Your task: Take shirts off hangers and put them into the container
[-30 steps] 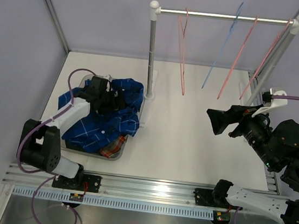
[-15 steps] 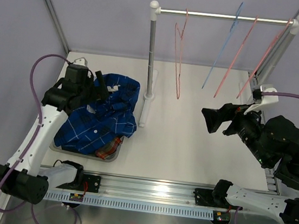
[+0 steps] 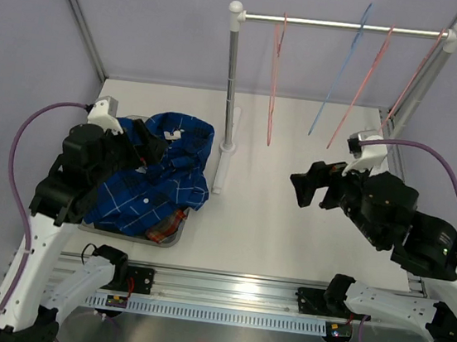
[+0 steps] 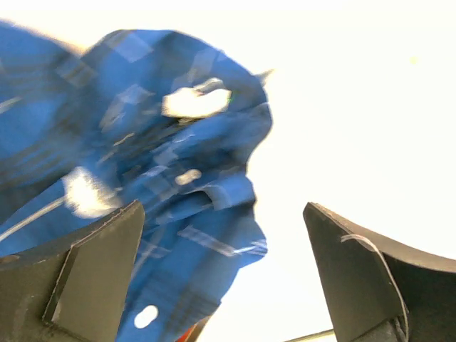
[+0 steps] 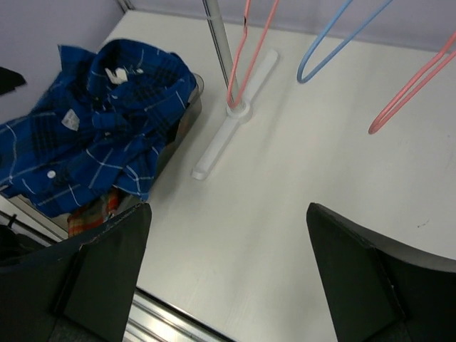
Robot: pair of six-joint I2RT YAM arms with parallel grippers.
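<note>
Blue white-checked fabric shirt (image 3: 156, 183) lies heaped in the translucent grey plastic tub (image 3: 172, 240) (red-orange plaid shirt (image 3: 167, 232) peeking beneath), just below the left gripper (image 4: 222, 206), whose jaws are wide and empty. The right gripper (image 3: 306, 183), equally spread and empty, hangs well apart.

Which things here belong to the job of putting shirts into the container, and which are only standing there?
Belong to the job: blue shirt; plaid shirt showing under it; container; four bare hangers.

Only standing there: rail stand; table.
</note>
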